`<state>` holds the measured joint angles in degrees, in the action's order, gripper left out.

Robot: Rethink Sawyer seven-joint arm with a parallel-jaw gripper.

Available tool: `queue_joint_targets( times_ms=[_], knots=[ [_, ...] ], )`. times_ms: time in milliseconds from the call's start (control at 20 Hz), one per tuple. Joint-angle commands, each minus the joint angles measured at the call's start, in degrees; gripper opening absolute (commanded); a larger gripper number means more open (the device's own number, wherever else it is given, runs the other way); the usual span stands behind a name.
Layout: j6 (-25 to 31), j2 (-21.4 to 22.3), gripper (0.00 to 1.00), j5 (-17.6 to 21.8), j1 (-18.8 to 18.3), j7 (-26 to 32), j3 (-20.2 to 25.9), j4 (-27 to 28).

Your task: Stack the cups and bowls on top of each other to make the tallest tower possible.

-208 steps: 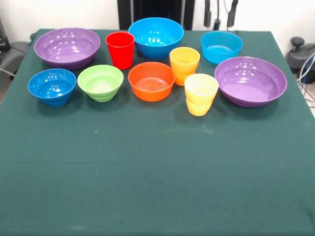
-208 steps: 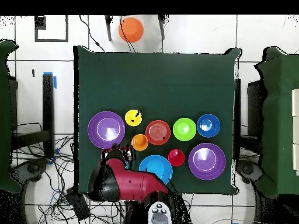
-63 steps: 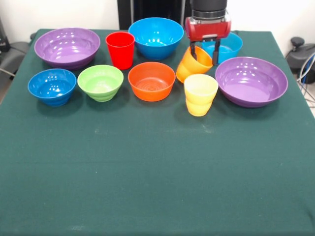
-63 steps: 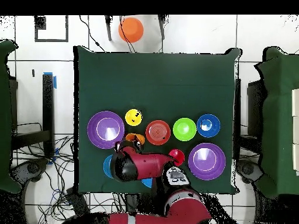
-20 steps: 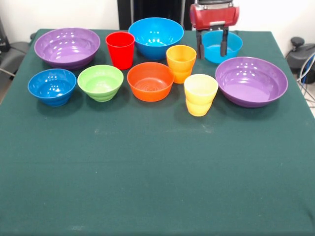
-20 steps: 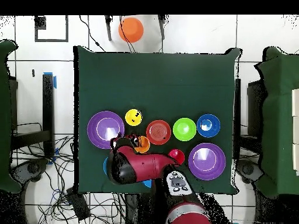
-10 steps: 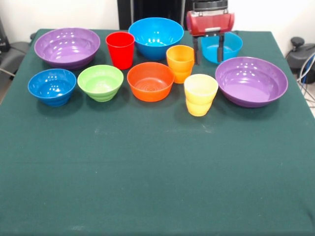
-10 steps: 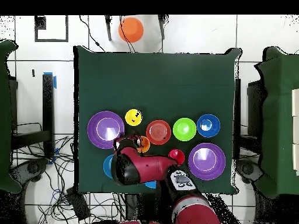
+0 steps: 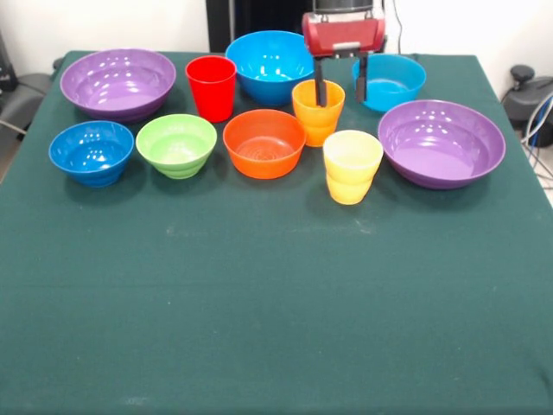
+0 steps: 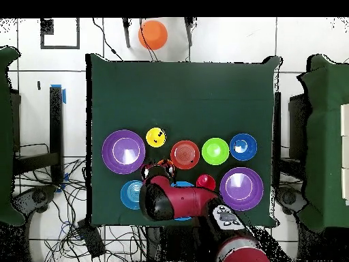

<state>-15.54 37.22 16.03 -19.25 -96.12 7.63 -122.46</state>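
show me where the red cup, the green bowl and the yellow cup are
red cup [image 9: 211, 86], front view, outer wall.
green bowl [image 9: 176, 143], front view, inside.
yellow cup [image 9: 352, 164], front view, outer wall.

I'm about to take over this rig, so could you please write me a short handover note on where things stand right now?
Gripper: open, empty, one finger in the mouth of the orange cup, the other beside it toward the cyan bowl.
On the table, all upright and apart: red cup, yellow cup, two purple bowls, large blue bowl, dark blue bowl, green bowl, orange bowl.
Done: nothing stacked.
Left: the whole tower.
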Motion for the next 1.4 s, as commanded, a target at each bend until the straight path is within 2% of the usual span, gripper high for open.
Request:
queue_joint_targets(
  times_ms=[50, 200, 450, 750, 1000, 1150, 1400],
  knots=[
    [11.2, 8.5, 1.0, -0.84, 0.33, -8.28, 6.89, -4.78],
    [13.06, 11.64, 1.0, -2.27, 0.94, -8.96, 7.58, -5.92],
    [12.02, 11.34, 1.0, -2.78, 3.21, -9.91, 5.88, -5.27],
    [8.49, 8.11, 1.0, -2.83, 4.96, -10.99, 4.45, -3.79],
    [4.64, 3.95, 1.0, -0.99, 2.91, -11.43, 5.98, -2.74],
    [4.21, 2.84, 1.0, -0.35, 2.54, -10.83, 5.66, -2.16],
    [1.38, -1.77, 1.0, 1.29, 1.78, -9.7, 4.66, -0.07]
  ],
)
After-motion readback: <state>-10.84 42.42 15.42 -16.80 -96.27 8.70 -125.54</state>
